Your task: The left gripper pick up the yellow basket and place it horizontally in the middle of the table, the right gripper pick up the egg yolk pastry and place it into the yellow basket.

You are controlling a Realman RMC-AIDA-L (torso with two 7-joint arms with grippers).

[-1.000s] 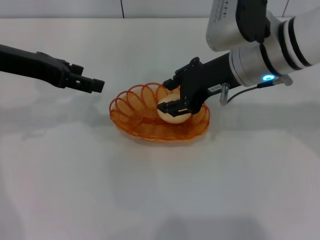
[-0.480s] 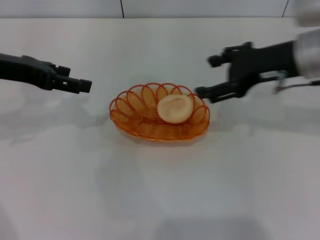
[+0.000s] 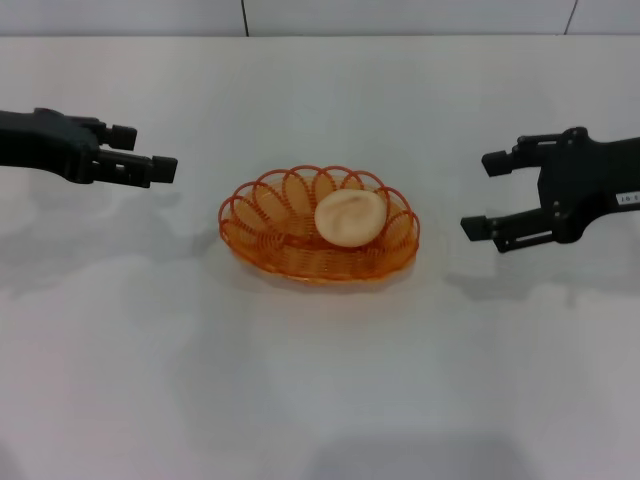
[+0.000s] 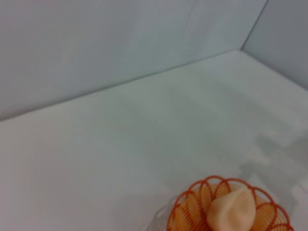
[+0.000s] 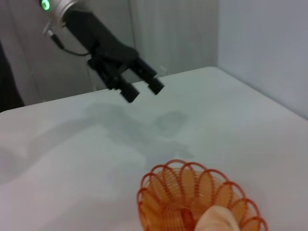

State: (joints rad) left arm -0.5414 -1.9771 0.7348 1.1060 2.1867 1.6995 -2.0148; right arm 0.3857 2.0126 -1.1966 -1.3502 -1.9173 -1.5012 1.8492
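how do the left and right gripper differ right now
The left gripper hovers left of the basket with its fingers wide open; the right gripper hovers on the basket's right with its fingers spread wide. Both are black, empty and clear of the basket, where the pastry lies.

Your head camera looks forward and down over the worktop (image 3: 320, 400), taking in the orange basket (image 3: 270, 235) midway between the left gripper (image 3: 150, 168) and the right gripper (image 3: 490, 195). Your left wrist camera looks low across the worktop toward the walls and catches the basket (image 4: 185, 219) at its frame edge. Your right wrist camera also shares the basket (image 5: 178, 192), with the left gripper (image 5: 142, 86) farther off beyond it.
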